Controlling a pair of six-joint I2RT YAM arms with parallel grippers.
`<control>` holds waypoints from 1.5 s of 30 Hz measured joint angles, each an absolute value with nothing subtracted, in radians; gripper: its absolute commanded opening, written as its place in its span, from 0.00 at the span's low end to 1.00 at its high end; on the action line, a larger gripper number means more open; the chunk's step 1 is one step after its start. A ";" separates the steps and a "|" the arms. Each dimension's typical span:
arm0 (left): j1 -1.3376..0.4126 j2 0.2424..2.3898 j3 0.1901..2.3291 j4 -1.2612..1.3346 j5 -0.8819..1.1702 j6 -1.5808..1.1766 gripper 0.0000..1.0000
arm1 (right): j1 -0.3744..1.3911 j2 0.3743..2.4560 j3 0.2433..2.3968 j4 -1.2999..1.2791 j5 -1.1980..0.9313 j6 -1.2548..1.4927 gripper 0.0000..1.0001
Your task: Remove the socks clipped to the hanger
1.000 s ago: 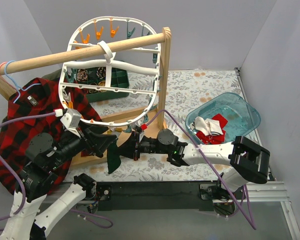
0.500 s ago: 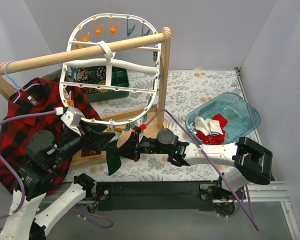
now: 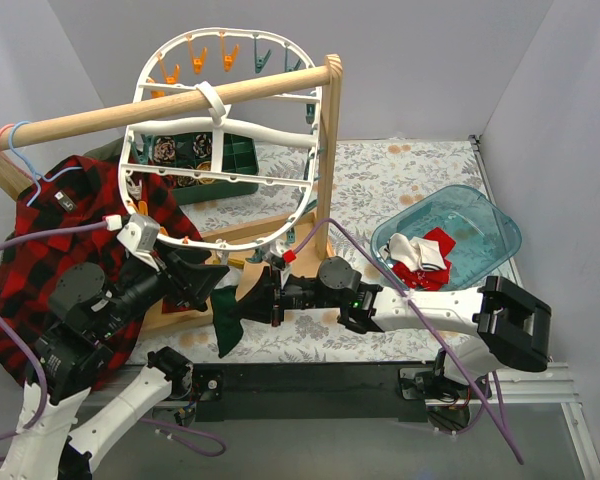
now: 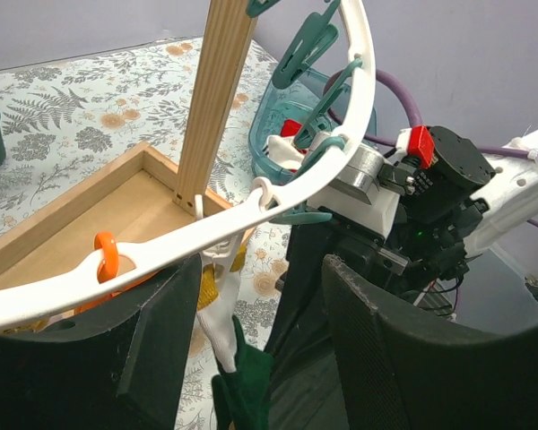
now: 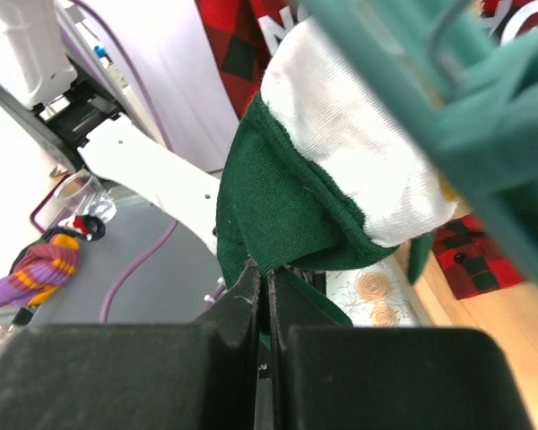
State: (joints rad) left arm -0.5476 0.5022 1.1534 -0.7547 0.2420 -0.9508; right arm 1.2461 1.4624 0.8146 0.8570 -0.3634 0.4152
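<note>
Our right gripper (image 5: 267,300) is pressed together, pinching the dark green fabric of a sock (image 5: 287,210) just above its tips. The sock hangs by its white cuff from the rim of the white hanger (image 4: 363,98), higher up. Our left gripper (image 4: 260,278) is spread on either side of the cuff, just below that rim. We judge the sock soft and light, and best gripped on bunched fabric near the cuff.

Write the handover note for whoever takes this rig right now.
Left gripper: jaws open, straddling the sock's cuff just below the near rim of the hanger.
Right gripper: shut on the green sock, which is still clipped to that rim.
Done: red and white socks lie in the teal bin.
Left: pull this sock free and bin it.
</note>
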 measured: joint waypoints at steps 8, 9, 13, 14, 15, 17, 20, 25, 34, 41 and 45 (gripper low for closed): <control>-0.548 0.525 1.153 -0.757 0.243 -0.970 0.55 | 1.251 1.439 0.814 0.828 -0.403 0.416 0.01; -0.548 0.527 1.153 -0.758 0.242 -0.974 0.55 | 1.251 1.434 0.812 0.826 -0.405 0.416 0.01; -0.548 0.529 1.153 -0.760 0.242 -0.989 0.56 | 1.253 1.408 0.802 0.815 -0.419 0.415 0.01; -0.548 0.529 1.153 -0.760 0.242 -0.994 0.56 | 1.253 1.404 0.802 0.814 -0.424 0.415 0.01; -0.548 0.529 1.153 -0.760 0.242 -0.999 0.56 | 1.253 1.399 0.802 0.815 -0.428 0.414 0.01; -0.548 0.529 1.153 -0.760 0.242 -1.009 0.57 | 1.253 1.395 0.802 0.816 -0.435 0.414 0.01; -0.548 0.534 1.153 -0.757 0.242 -1.027 0.56 | 1.254 1.395 0.802 0.815 -0.449 0.414 0.01; -0.548 0.558 1.151 -0.756 0.242 -1.052 0.54 | 1.260 1.395 0.802 0.816 -0.466 0.413 0.01; -0.548 0.559 1.151 -0.764 0.244 -1.116 0.50 | 1.264 1.371 0.802 0.814 -0.482 0.413 0.01; -0.548 0.528 1.151 -0.793 0.224 -1.180 0.50 | 1.266 1.359 0.805 0.801 -0.501 0.398 0.01; -0.548 0.527 1.151 -0.810 0.201 -1.251 0.50 | 1.266 1.364 0.841 0.757 -0.508 0.380 0.01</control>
State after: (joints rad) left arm -0.5476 0.5270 1.1507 -0.8097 0.2012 -1.2507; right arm 1.2655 1.3643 0.8410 0.7574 -0.5083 0.3801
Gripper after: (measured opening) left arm 0.504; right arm 0.030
